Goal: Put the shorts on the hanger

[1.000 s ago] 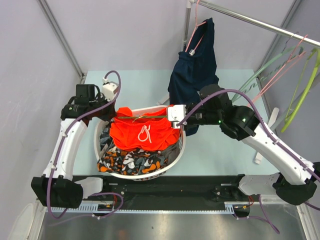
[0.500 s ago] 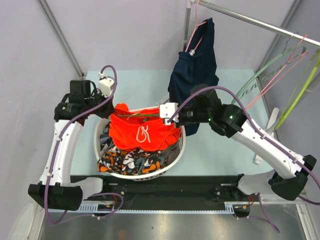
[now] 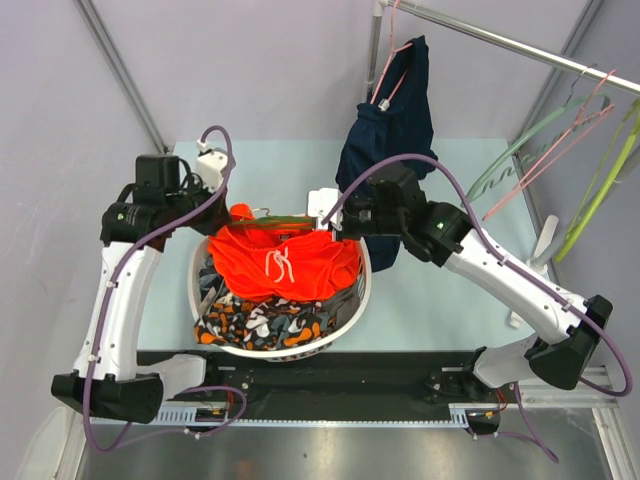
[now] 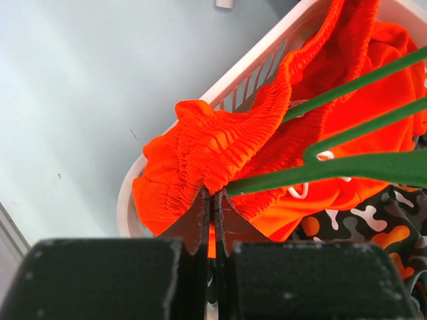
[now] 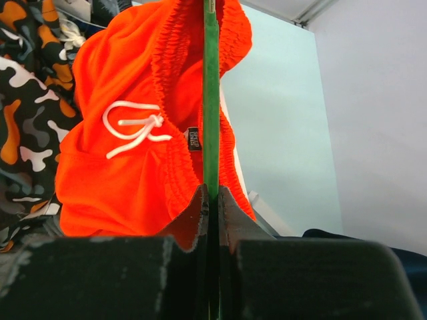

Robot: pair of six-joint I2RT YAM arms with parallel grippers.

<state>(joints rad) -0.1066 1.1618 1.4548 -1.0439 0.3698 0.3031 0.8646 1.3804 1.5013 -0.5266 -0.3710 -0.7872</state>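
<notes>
Left gripper [image 4: 213, 200] pinches the bright orange-red fabric shorts [image 4: 220, 137] by their waistband while the right gripper [image 5: 211, 197] clamps the thin dark-green plastic hanger [image 5: 211, 100].

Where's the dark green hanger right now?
Centre of the top view, above the white laundry basket's far side: the hanger sits inside the shorts' waistband, its right end pinched by the right gripper, the left gripper clamping the waistband at its other end.

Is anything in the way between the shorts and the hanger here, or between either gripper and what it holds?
Nothing visible does. The left gripper is shut on the waistband of the shorts, and the right gripper on the hanger, whose green arm touches the waistband. The patterned cloth lies underneath, not between.
</notes>
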